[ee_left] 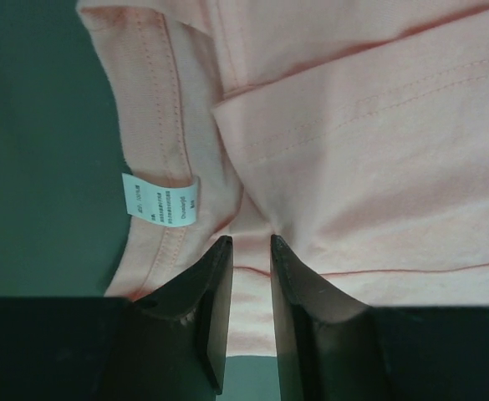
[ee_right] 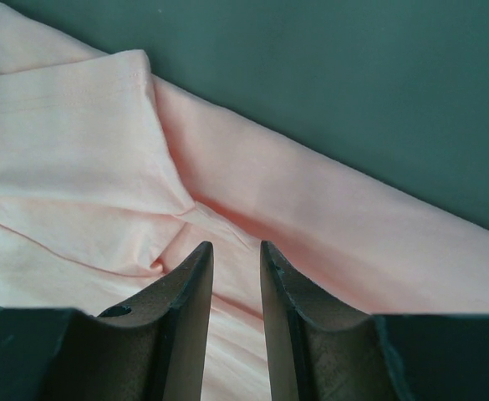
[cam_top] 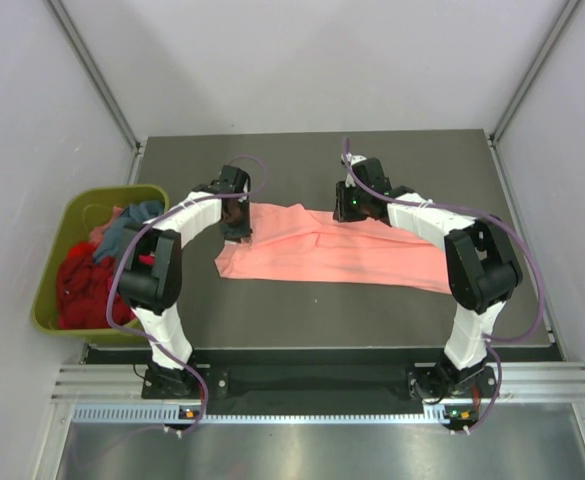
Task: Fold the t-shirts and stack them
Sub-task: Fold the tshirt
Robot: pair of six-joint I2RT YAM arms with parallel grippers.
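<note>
Dark tabletop [cam_top: 312,315] up front; off its left edge, red t-shirts [cam_top: 80,288] and a teal t-shirt [cam_top: 122,235] are heaped in the olive bin [cam_top: 47,295]. The salmon-pink t-shirt [cam_top: 332,258] is laid across mid-table. The left gripper [ee_left: 248,241] is held parted over the collar (white label [ee_left: 160,200] showing), and the right gripper [ee_right: 236,245] is likewise parted at the far edge.

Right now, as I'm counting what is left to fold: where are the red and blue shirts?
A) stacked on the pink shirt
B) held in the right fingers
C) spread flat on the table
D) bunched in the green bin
D: the red shirts and the blue shirt lie bunched in the green bin left of the table, where only the pink shirt lies.
</note>
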